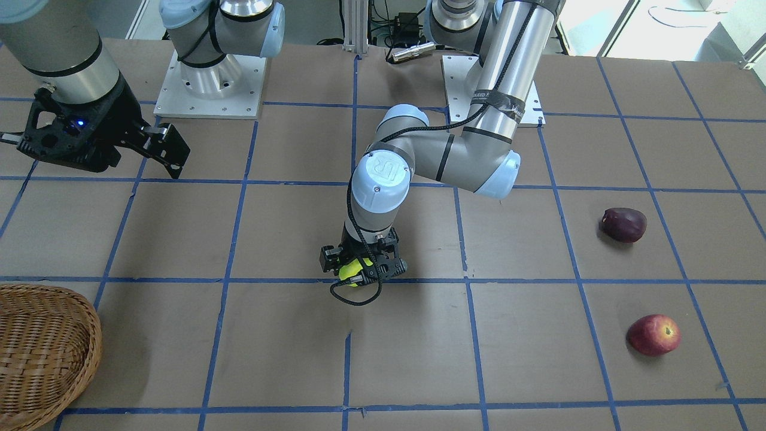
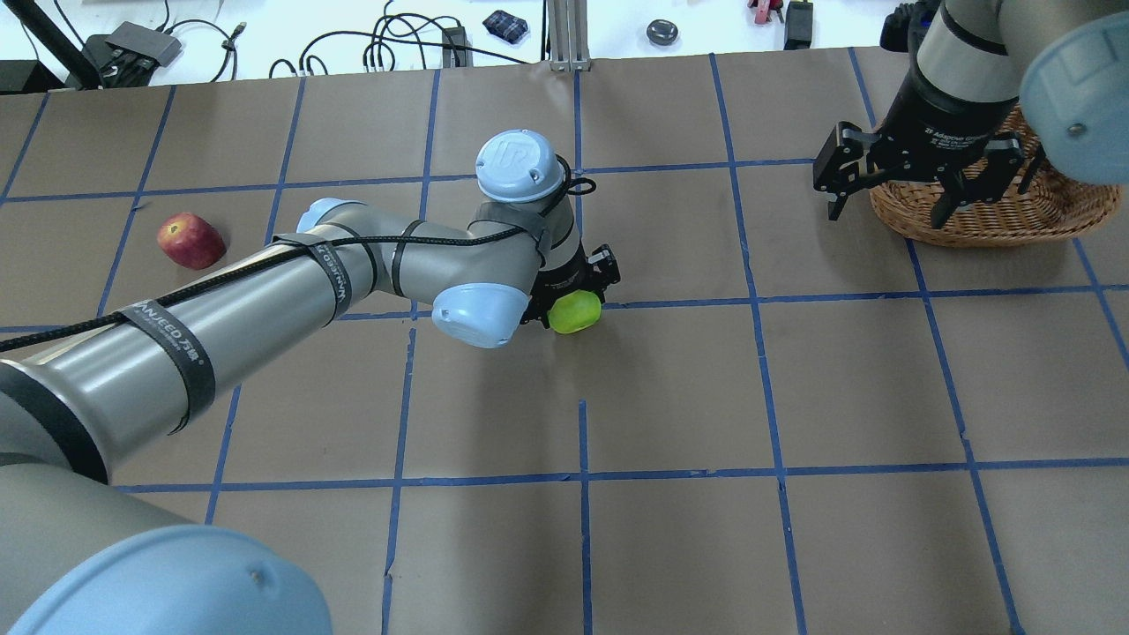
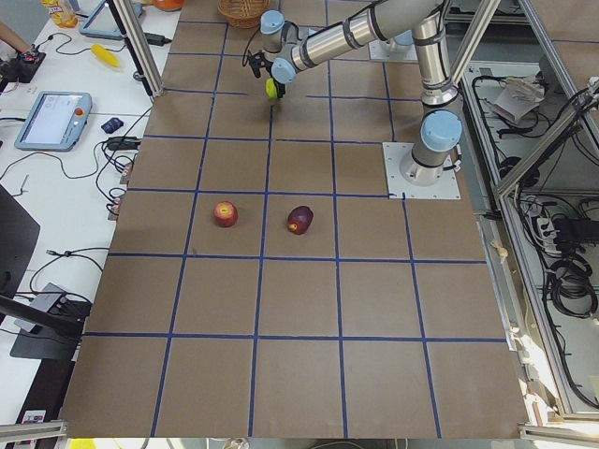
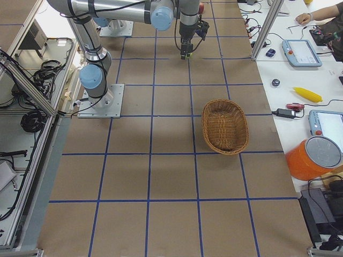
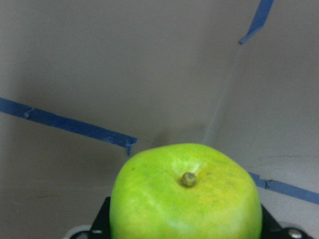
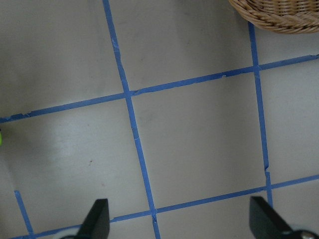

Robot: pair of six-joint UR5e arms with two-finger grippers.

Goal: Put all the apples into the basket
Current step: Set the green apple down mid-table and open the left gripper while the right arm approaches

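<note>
My left gripper (image 1: 361,270) is shut on the yellow-green apple (image 2: 575,312) close over the middle of the table. That apple (image 5: 185,194) fills the lower part of the left wrist view, stem end facing the camera. The maroon apple (image 1: 624,224) and the red apple (image 1: 653,335) lie on the table on my left side. In the overhead view the red apple (image 2: 190,241) shows and the maroon one is hidden behind my left arm. The wicker basket (image 2: 997,220) stands on my far right. My right gripper (image 2: 886,205) hangs open and empty high over the table.
Brown paper with a blue tape grid covers the table (image 1: 287,353). The two arm bases (image 1: 209,84) are bolted at the robot's edge. Cables and small devices lie on the white bench (image 2: 353,40) beyond the far edge. An orange bucket (image 4: 313,158) stands off the table past the basket.
</note>
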